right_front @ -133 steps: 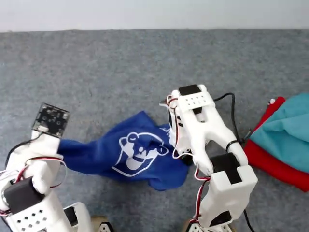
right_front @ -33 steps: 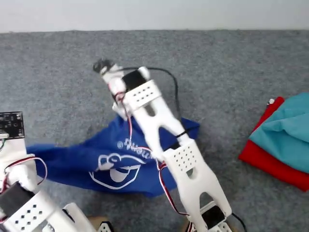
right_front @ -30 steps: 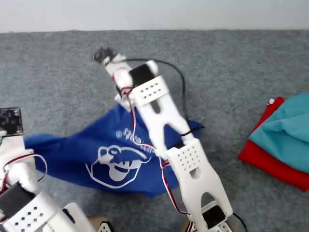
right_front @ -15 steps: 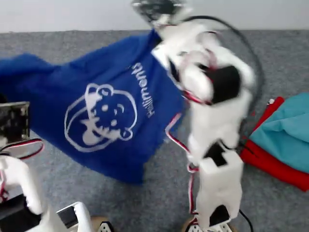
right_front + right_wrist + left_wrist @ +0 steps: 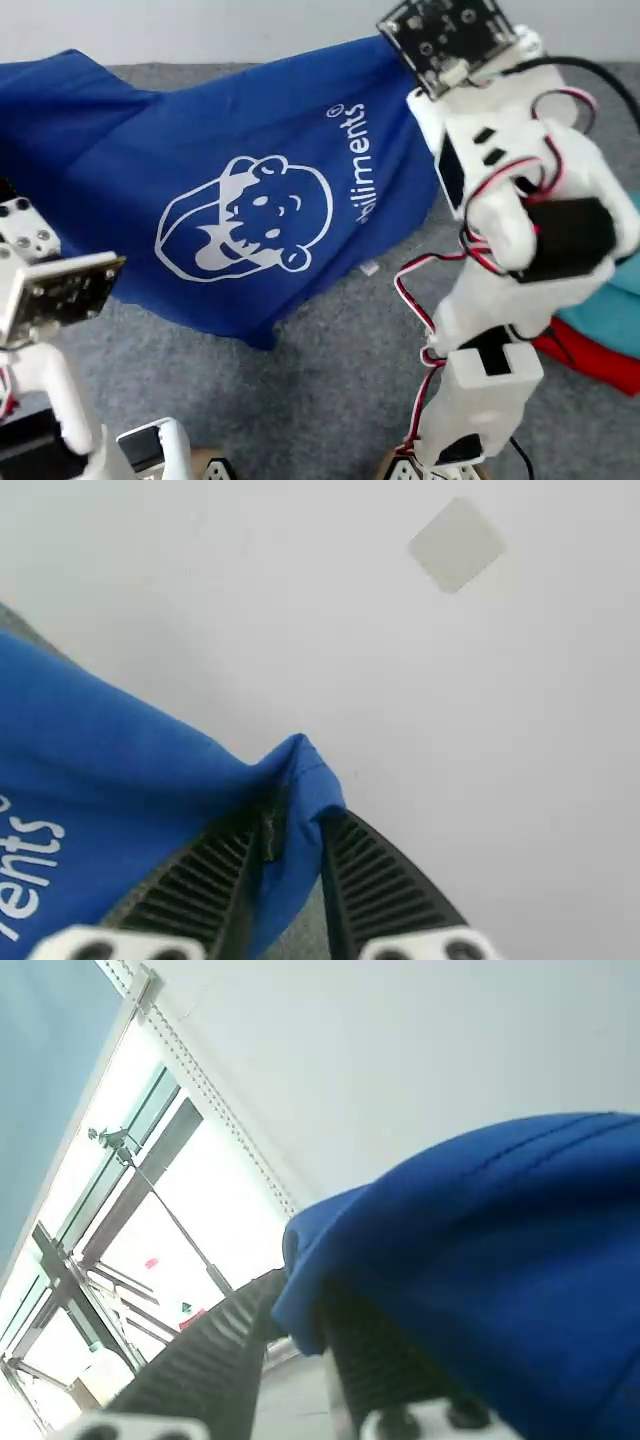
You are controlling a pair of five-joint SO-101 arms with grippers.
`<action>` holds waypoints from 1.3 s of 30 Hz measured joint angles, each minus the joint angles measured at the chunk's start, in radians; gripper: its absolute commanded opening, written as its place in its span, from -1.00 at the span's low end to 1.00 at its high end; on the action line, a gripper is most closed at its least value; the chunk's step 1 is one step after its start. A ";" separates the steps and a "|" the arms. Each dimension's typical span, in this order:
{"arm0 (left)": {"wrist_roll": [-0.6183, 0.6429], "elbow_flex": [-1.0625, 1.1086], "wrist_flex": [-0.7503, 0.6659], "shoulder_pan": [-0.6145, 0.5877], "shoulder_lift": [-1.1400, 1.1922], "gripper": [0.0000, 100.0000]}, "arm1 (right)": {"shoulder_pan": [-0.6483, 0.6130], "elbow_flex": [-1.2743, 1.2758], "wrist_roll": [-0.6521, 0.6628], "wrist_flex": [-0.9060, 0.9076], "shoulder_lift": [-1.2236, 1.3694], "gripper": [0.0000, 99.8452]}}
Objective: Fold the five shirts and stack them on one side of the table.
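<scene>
High view: the blue shirt (image 5: 250, 200), soft cloth with a white printed emblem, hangs spread between both pincers above the grey felt-like table (image 5: 330, 380); several seconds earlier it lay crumpled there. Left wrist view: the left pincer (image 5: 305, 1297) clamps its ribbed black fingers (image 5: 200, 1350) on a rounded fold. Right wrist view: the right pincer (image 5: 297, 818) is closed on a pointed hem corner.

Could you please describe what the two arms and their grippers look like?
Both the left arm and right arm are white plastic with black motor blocks, hole grids and looping red, white and black wires. The left gripper and right gripper have black ribbed fingers.
</scene>
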 measured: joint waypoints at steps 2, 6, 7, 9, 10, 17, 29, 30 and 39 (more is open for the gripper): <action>-0.002 0.000 -0.017 0.000 0.040 -0.97 | 0.000 0.000 0.000 0.000 0.035 -0.98; -0.002 0.000 -0.114 0.002 0.130 -0.97 | 0.000 0.000 -0.002 -0.034 0.123 -0.98; -0.002 0.000 -0.147 0.002 0.149 -0.97 | 0.000 0.000 -0.002 -0.054 0.146 -0.98; -0.002 -0.002 -0.215 0.002 0.193 -0.97 | -0.002 0.000 -0.002 -0.117 0.189 -0.98; -0.002 -0.015 -0.245 0.002 0.221 -0.97 | -0.002 0.000 -0.002 -0.157 0.206 -0.98; -0.031 -0.255 -0.253 0.002 0.359 -0.97 | -0.041 0.002 -0.002 -0.334 0.229 -0.98; -0.066 -0.382 0.493 0.120 0.256 -0.97 | -0.061 0.038 -0.002 0.002 0.222 -0.98; -0.089 -0.365 0.566 0.135 0.236 -0.97 | -0.061 0.058 -0.002 0.002 0.226 -0.98; -0.170 -0.021 0.790 0.155 0.012 -0.97 | -0.063 0.437 -0.002 0.002 0.155 -0.98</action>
